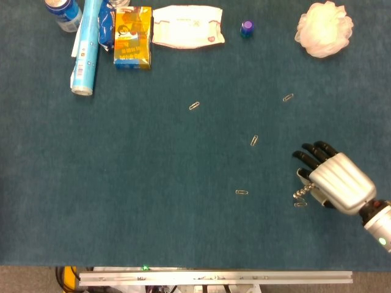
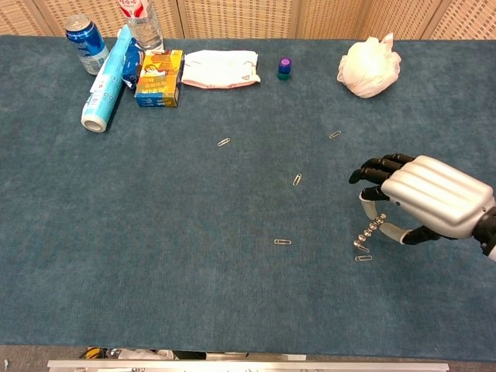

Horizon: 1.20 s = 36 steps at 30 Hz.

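Right hand (image 2: pixel 422 200): palm down, low over the blue table cloth (image 2: pixel 155 232) at the right side. Fingers are half curled, dark tips pointing up and to the left. It grips a small beaded metal piece (image 2: pixel 366 233), a chain or spring; I cannot tell which.

Beaded piece: hangs from under the thumb side, and its lower end reaches down to the cloth.

Nearest paper clip (image 2: pixel 363 258): flat on the cloth, just beside the lower end of the beaded piece. In the chest view it lies below and a little left of the hand.

Contact: whether the beaded end touches the clip cannot be told. The head view shows the clip (image 1: pixel 300 204) just below that end.

Clip axis: long side runs roughly across the table, left to right.

Other clips: one (image 2: pixel 283 242) further left, well apart, and three (image 2: pixel 297 180) up and to the left. All are farther off.

Left hand: not seen in either view, so the right hand is the only one near.
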### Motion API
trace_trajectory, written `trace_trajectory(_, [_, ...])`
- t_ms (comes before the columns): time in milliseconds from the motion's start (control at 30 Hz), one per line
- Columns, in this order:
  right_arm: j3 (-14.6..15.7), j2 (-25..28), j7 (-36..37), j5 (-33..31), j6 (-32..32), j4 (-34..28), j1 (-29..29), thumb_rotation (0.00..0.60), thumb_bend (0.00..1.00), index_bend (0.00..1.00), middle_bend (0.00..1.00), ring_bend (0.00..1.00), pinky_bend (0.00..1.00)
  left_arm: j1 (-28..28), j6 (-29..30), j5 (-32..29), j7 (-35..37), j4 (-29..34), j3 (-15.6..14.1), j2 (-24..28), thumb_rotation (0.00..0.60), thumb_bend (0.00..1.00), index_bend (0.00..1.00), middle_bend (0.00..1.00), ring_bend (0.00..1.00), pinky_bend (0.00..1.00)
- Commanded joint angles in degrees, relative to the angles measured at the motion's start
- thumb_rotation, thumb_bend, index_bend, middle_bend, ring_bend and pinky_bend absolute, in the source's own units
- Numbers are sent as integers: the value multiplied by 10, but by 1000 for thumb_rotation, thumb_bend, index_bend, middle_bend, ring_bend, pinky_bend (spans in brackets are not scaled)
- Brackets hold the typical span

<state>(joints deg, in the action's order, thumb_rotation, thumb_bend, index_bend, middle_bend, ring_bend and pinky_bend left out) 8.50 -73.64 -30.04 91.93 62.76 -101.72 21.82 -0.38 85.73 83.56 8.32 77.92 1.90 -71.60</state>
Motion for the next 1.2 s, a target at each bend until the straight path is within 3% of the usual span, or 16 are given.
trace_trajectory(33, [2,2,0,3,-1,-2,-2,600,339,631,231,141,180,0,-1,0,1,-1,0,-1,600,74,435,476,370,486])
trace_trajectory(767, [10,4,-6,6,-14,3,-14,600,339,631,231,141,180,1,-3,-1,3,-6,-1,-6,600,74,435,476,370,486])
trace_trajectory(1200, [-34,12,22,-9,10,-3,-8,600,338,631,231,141,180,1,-5,-2,5,-8,-1,-7,600,74,435,476,370,486])
